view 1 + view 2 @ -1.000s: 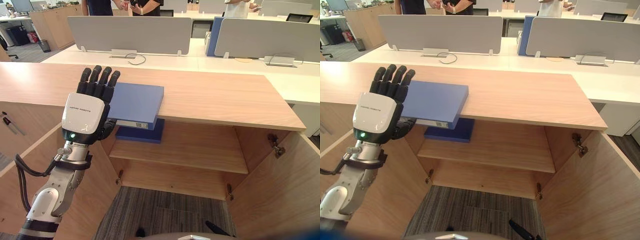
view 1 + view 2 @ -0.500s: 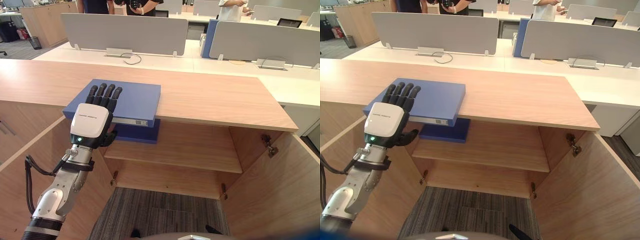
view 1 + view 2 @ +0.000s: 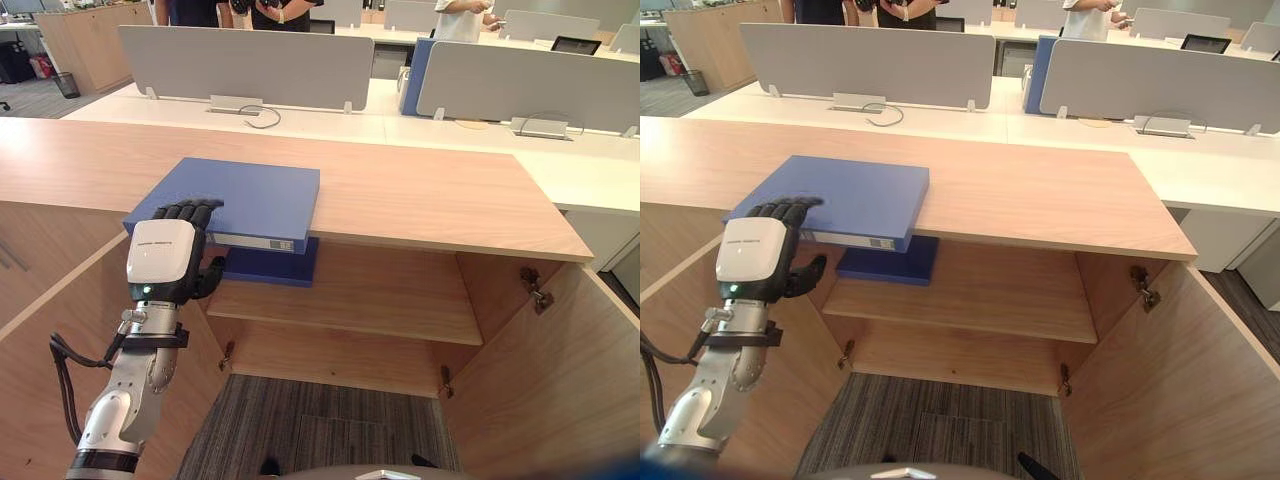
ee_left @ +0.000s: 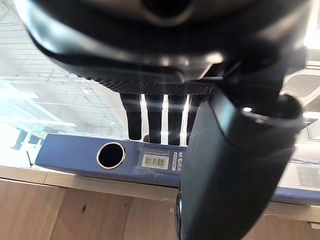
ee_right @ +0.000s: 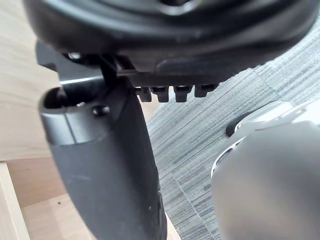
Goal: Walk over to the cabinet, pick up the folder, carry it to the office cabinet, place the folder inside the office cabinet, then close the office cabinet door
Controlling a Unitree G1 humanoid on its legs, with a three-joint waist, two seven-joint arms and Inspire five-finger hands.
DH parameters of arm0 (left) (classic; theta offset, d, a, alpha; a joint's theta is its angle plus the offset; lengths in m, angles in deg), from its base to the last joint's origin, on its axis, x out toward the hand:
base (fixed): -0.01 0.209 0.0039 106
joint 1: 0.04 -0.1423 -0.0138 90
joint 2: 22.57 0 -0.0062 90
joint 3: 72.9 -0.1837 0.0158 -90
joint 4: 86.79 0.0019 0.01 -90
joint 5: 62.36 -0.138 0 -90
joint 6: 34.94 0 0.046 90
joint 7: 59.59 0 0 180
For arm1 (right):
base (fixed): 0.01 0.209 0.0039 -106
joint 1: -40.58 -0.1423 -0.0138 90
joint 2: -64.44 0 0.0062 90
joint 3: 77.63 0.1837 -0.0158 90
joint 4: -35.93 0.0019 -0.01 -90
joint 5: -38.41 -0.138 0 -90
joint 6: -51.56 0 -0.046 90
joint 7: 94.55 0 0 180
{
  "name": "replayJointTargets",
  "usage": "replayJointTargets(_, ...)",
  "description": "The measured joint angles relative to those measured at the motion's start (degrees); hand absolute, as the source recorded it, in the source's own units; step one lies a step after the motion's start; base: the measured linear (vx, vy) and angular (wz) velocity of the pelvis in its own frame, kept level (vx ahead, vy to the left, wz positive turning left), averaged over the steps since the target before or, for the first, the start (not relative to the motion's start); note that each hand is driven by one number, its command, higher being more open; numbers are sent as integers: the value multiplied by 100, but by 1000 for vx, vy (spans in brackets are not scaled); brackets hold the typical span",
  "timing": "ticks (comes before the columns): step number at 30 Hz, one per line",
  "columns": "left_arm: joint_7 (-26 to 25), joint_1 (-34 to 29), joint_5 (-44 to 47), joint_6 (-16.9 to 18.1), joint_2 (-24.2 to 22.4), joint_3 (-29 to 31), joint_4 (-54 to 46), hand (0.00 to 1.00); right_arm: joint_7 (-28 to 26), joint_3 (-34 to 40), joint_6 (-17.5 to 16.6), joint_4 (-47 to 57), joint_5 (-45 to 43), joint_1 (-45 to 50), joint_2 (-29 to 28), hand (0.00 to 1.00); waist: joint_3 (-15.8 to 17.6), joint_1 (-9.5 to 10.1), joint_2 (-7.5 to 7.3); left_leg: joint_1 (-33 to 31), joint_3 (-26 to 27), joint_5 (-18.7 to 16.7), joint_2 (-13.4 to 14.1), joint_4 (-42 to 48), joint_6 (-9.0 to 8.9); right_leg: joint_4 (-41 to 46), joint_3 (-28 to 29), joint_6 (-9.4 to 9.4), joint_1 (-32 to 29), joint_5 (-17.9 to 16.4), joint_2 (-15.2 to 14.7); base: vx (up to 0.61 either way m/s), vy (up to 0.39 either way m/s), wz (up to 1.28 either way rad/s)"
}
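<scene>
1. The left arm (image 3: pixel 125 400) rose from the lower left, with its forearm nearly upright.
2. The left hand (image 3: pixel 165 258) showed its back to the head camera. Its fingers (image 3: pixel 187 210) were starting to curl over the folder's edge, and its thumb (image 3: pixel 210 280) stood apart below them.
3. The right hand (image 5: pixel 165 30) pointed downward.

The folder (image 3: pixel 235 200) lies on the worktop (image 3: pixel 430 195), overhanging its front edge above the open cabinet (image 3: pixel 550 390). A second folder (image 3: pixel 272 266) sits on the shelf (image 3: pixel 380 295) inside, just below it at 6 o'clock. The left hand (image 3: pixel 165 255) is at the folder's 7 o'clock corner, fingers (image 3: pixel 190 210) resting on top.
</scene>
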Motion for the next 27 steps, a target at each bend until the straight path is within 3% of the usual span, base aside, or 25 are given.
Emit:
replayJointTargets(13,-167,974,-181,-66,16,-119,98,0,1,0,1,43,5,-36,20,100,34,-132,49,76,123,-17,9,-2,-21,50,133,8,-24,4,-2,-20,-3,-5)
replayJointTargets(21,-111,1177,-288,-85,112,-403,258,0,5,0,1,51,22,-41,14,100,37,-167,41,85,148,-3,8,-2,-1,51,161,11,-33,6,-3,-1,0,0)
replayJointTargets(25,-61,976,-268,-111,-233,-357,-307,0,12,1,13,49,28,-30,10,100,49,-169,21,84,157,-5,7,-1,-1,50,175,11,-41,7,-4,-4,0,-1)
replayJointTargets(27,-111,630,-111,-54,-633,-354,-936,0,15,1,43,45,29,-30,8,100,65,-174,-4,89,177,-12,8,-1,-4,50,195,11,-50,8,-2,-11,-2,-4)
